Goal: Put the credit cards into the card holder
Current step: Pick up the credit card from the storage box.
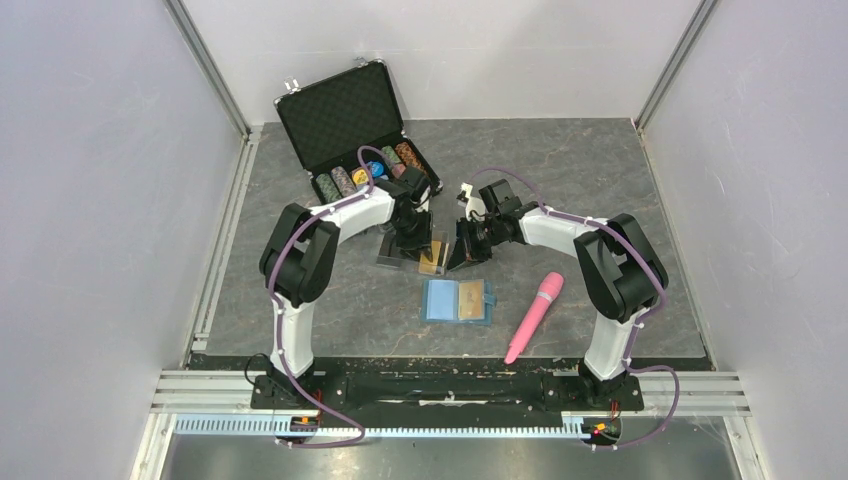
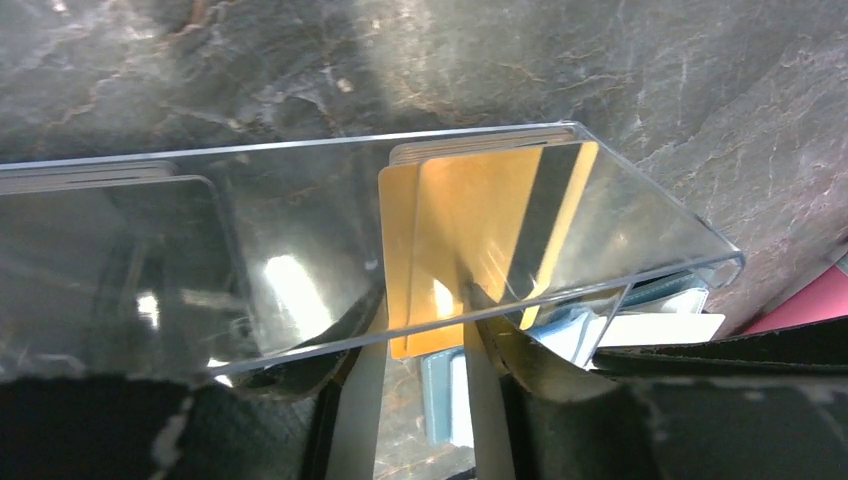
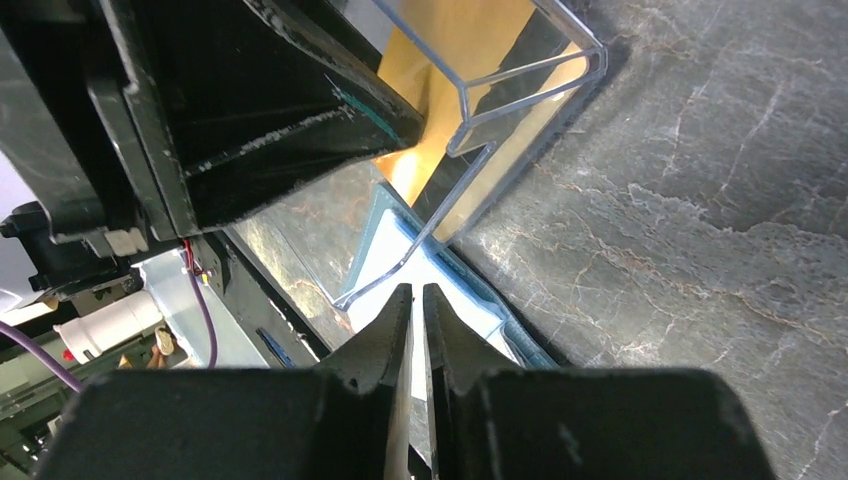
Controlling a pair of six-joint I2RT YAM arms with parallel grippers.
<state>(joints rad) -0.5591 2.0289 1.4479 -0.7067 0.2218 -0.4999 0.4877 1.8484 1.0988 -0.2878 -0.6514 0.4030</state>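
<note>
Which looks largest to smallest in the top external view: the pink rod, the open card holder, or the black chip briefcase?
1. black chip briefcase: clearly largest.
2-3. Unsure: the card holder covers more area, while the pink rod is longer but much thinner.

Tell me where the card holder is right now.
Top view: the card holder lies open on the table between the arms, just nearer than the clear box and left of the pink tube.
</note>
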